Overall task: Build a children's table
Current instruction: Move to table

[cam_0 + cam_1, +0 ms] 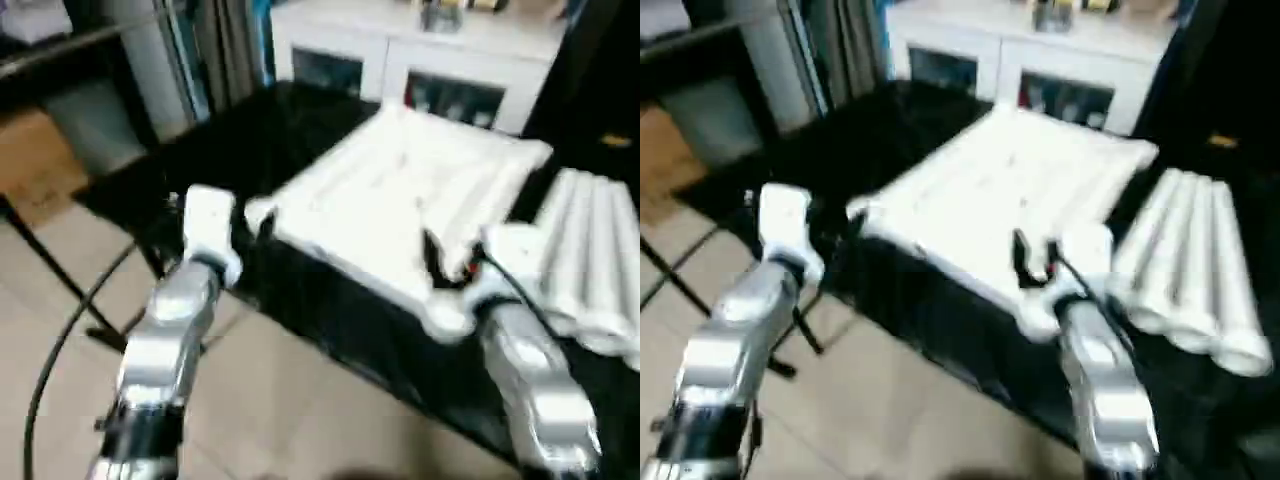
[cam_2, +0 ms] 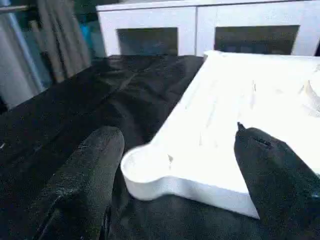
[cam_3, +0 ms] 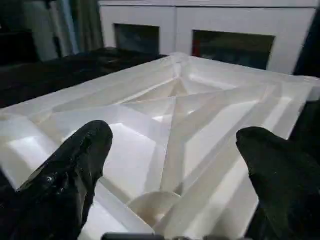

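On the black-covered counter [image 1: 250, 140] the tabletop [image 1: 400, 200] is lying ribbed underside up; four white tube legs [image 1: 1190, 270] are resting just beside it (toward the robot's right); the left gripper [image 2: 175, 175] and right gripper [image 3: 172, 160] are hovering at its near corners, jaws gaping, gripping nothing.
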